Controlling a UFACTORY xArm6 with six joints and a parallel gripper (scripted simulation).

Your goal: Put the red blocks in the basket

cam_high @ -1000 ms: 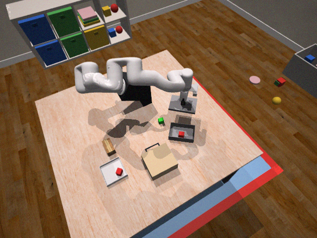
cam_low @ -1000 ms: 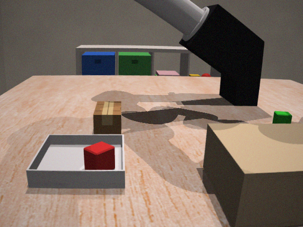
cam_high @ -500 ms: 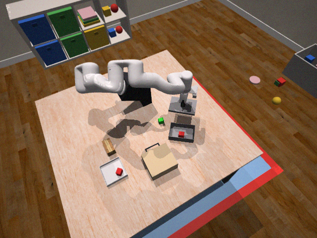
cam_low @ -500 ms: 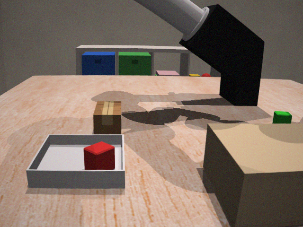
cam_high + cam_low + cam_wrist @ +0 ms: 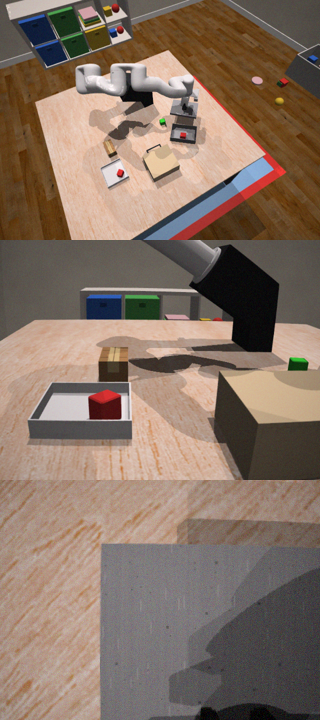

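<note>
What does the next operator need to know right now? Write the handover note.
Gripper: shut on the flat grey metal lid, held raised beside the open dark grey metal box.
Done: one red block sits inside the shallow white-floored basket.
Left: a second red block is in the metal box; basket it, then refit the lid fully.
Light wooden cabinet: drawer looks shut, contents unseen; check it, and under the small brown cardboard box.
Leave the green cube out. Finish released and clear.
</note>
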